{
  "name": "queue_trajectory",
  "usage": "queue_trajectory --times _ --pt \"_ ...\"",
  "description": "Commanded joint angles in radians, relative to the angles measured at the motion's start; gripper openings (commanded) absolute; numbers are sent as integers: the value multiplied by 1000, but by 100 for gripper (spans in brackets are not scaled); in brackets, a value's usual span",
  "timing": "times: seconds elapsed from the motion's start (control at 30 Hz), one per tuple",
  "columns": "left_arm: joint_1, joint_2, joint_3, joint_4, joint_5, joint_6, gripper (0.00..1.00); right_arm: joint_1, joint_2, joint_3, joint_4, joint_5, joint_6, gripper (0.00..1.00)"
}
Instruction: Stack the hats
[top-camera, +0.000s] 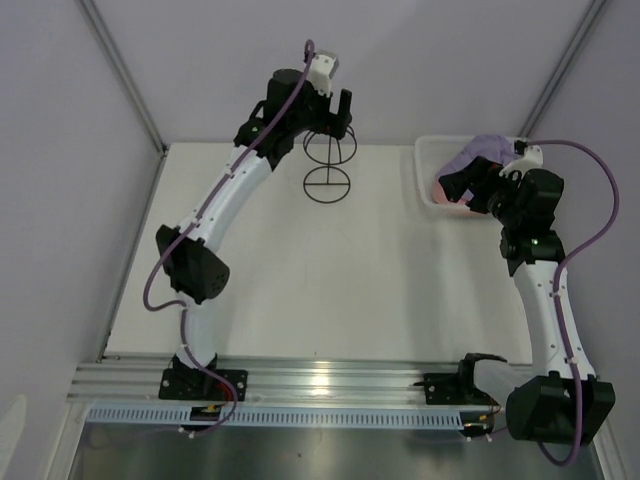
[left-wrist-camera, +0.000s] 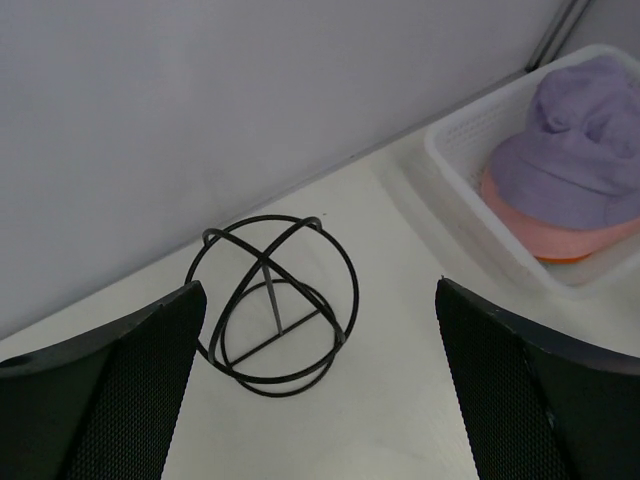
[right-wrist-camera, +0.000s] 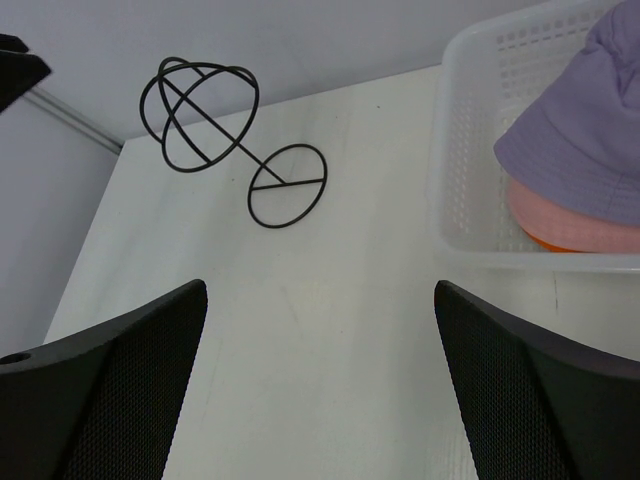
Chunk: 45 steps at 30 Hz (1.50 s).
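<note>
A lavender hat (top-camera: 482, 150) lies on top of a pink hat (top-camera: 442, 191) inside the white mesh basket (top-camera: 424, 160) at the back right. The left wrist view shows the lavender hat (left-wrist-camera: 580, 150), the pink hat (left-wrist-camera: 545, 235) and an orange edge (left-wrist-camera: 570, 260) beneath them. The right wrist view shows the same pile: lavender (right-wrist-camera: 580, 130), pink (right-wrist-camera: 570, 220), orange (right-wrist-camera: 545, 243). The blue hat is hidden. My left gripper (top-camera: 335, 118) is open and empty above the wire stand. My right gripper (top-camera: 468, 185) is open and empty, held over the basket's near side.
The black wire head-shaped stand (top-camera: 328, 160) stands at the back middle of the white table; it also shows in the left wrist view (left-wrist-camera: 275, 305) and the right wrist view (right-wrist-camera: 205, 115). Grey walls close the back and sides. The basket rim (right-wrist-camera: 455, 150) is near the right edge.
</note>
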<state>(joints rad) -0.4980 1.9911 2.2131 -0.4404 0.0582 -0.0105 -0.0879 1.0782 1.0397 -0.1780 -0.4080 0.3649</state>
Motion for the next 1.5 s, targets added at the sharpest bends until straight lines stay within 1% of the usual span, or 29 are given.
queue_trajectory --times 0.0,0.1,0.13,0.2,0.23,0.33,0.47,0.57,0.6,0.67,0.7,0.77,0.8,0.9,1.0,1.13,1.17,1.23,1.27,1.33,1.37,1.4,1.47 --pt "15 57 83 -9 -52 86 100 2 2 30 37 15 -18 100" --pt "44 80 100 -7 -2 83 99 4 11 29 29 14 -40 99" --pt "58 80 94 -11 38 81 100 2 12 29 19 14 -46 99" --pt "67 71 63 -11 92 98 100 2 20 29 12 17 -60 100" --pt "70 69 56 -12 127 130 99 4 22 28 6 17 -63 100" --pt "72 72 36 -40 138 179 99 4 26 23 5 24 -70 100" --pt "85 72 -21 -27 144 193 97 4 29 23 -2 34 -81 100" --pt "87 90 -32 -32 160 202 90 4 34 19 -5 32 -84 99" --pt "87 92 -27 -35 161 205 85 4 34 16 -5 34 -81 100" --pt "88 95 -36 -29 155 208 78 4 35 10 -3 34 -81 100" --pt "88 97 -42 -24 150 208 71 4 35 10 -3 35 -81 100" --pt "93 100 -49 -2 144 211 71 4 35 8 -12 40 -87 100" --pt "96 107 -44 2 144 214 68 4 37 10 -15 41 -92 100" --pt "101 138 -26 25 147 216 71 4 34 16 -23 43 -103 100" --pt "110 170 11 20 147 219 70 4 31 17 -26 43 -107 100" --pt "118 208 17 32 144 230 69 4 31 23 -31 54 -113 100" --pt "118 213 20 32 138 230 67 4 32 23 -32 52 -113 100" --pt "122 224 34 31 140 228 54 4 37 26 -32 52 -113 99" --pt "124 227 37 32 141 225 42 4 38 25 -31 51 -113 100" --pt "125 227 48 31 143 221 33 4 43 25 -31 51 -110 99" --pt "125 229 51 31 143 218 22 4 45 23 -31 52 -110 100" --pt "125 227 54 31 144 218 17 4 48 22 -34 52 -110 100" --pt "125 221 54 26 144 213 1 4 49 20 -35 54 -110 100"
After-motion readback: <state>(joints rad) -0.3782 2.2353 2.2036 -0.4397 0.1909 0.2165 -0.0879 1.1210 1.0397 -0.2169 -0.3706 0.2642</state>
